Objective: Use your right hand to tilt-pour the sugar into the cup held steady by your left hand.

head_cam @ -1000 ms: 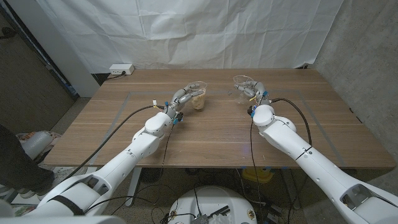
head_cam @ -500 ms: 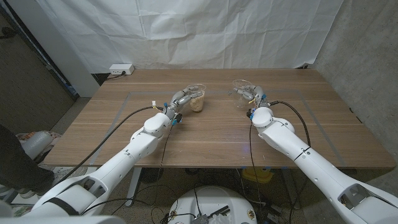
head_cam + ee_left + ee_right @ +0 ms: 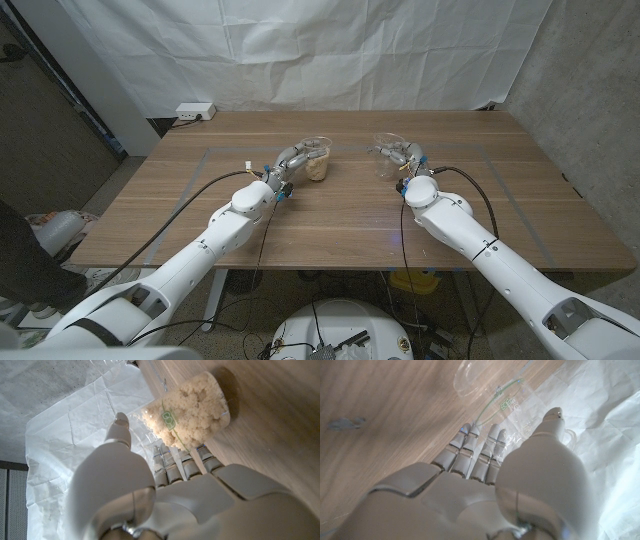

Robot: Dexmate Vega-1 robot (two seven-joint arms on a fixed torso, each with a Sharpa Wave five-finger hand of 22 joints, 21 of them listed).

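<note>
A clear plastic cup (image 3: 318,161) holding pale clumpy sugar stands on the wooden table (image 3: 330,225) left of centre. My left hand (image 3: 287,161) grips its side. In the left wrist view the sugar-filled cup (image 3: 192,407) sits just past my left hand (image 3: 160,495), with the fingers wrapped round its wall. A second clear cup (image 3: 387,153) looks empty and is held by my right hand (image 3: 408,160) right of centre, low over the table. In the right wrist view this empty cup (image 3: 492,390) shows in the grip of my right hand (image 3: 485,485); I cannot tell whether its base touches the wood.
A white cloth (image 3: 300,50) hangs behind the table's far edge. A white power strip (image 3: 195,111) lies at the far left corner. Black cables run along both arms.
My right hand has brought the empty cup down and a little nearer to me. The left hand and the sugar cup have come down slightly.
</note>
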